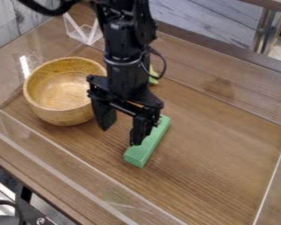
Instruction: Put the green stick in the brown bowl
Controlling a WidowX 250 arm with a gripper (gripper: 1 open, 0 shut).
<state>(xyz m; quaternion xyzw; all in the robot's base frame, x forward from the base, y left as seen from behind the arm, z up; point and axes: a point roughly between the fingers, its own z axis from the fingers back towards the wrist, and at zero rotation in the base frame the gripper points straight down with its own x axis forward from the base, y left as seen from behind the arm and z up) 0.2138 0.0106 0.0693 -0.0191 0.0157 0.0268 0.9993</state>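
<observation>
Nearest the camera, below the brown bowl and toward the bottom left corner of the view, a black mechanical part with cables cuts into the frame. Next, to the right of the brown bowl and a little nearer than it, 1 green stick lies flat on the wooden table, outside the bowl, its long side slanting away from the camera. Over the stick's left side and the table between it and the bowl hangs the black claw, its 2 fingers spread apart, with nothing clamped between them that shows. The arm above the claw rises just right of the bowl and hides part of the table behind. Farther off, beyond the bowl and to its right, a bit of green leaf peeks out beside the arm. Farthest, past the bowl's back rim, stands 1 clear, angular object, partly hidden.
</observation>
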